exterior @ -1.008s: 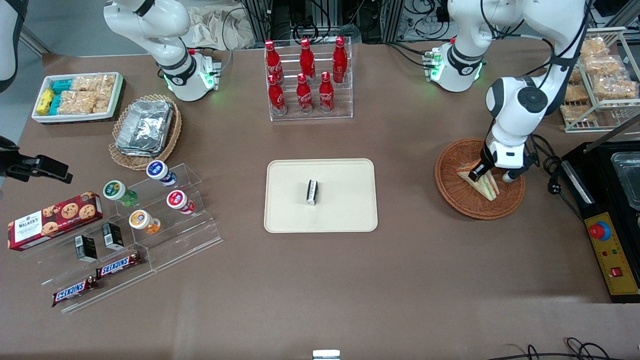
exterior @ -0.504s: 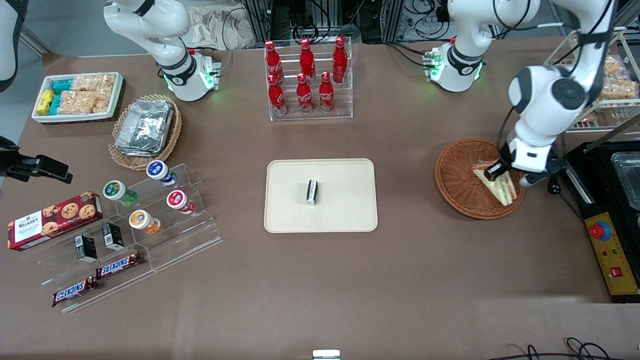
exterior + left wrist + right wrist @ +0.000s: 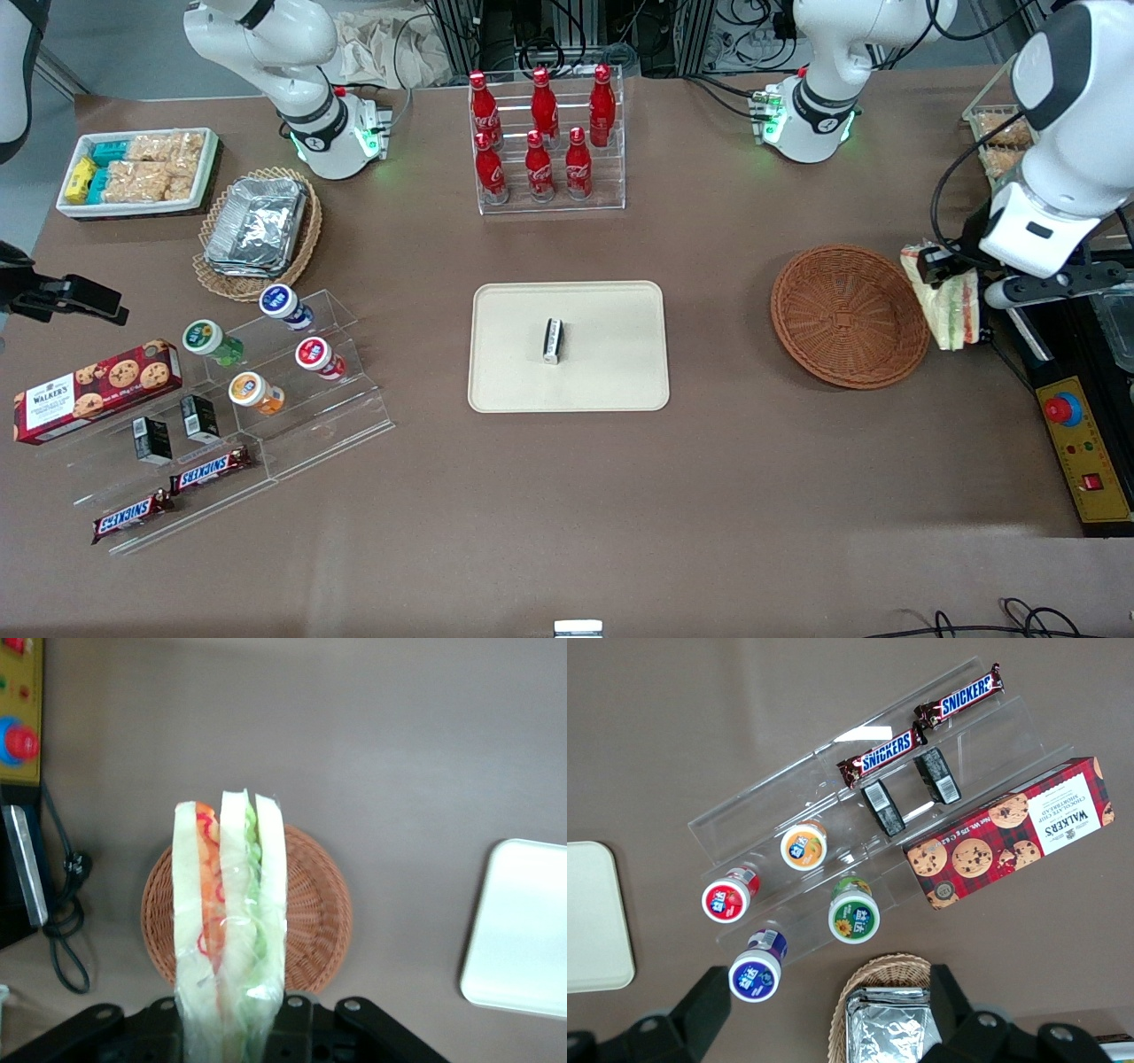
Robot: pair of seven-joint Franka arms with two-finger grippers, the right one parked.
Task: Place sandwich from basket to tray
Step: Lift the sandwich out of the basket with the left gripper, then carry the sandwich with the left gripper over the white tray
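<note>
The tray (image 3: 568, 346) lies in the middle of the surface (image 3: 726, 496), with a small dark object (image 3: 552, 340) on its centre. Toward the working arm's end sits the basket (image 3: 842, 315), which has nothing in it now. Just past its rim, the claw (image 3: 939, 268) is clenched on the sandwich (image 3: 946, 301) and holds it in the air above the surface, with the filling edge facing up. In the wrist view, the wrapped sandwich (image 3: 232, 921) stands upright between the fingers. The wrapping looks slippery and the bread soft, so I think it may slide out during the long carry. It could also land on the small object and tip.
</note>
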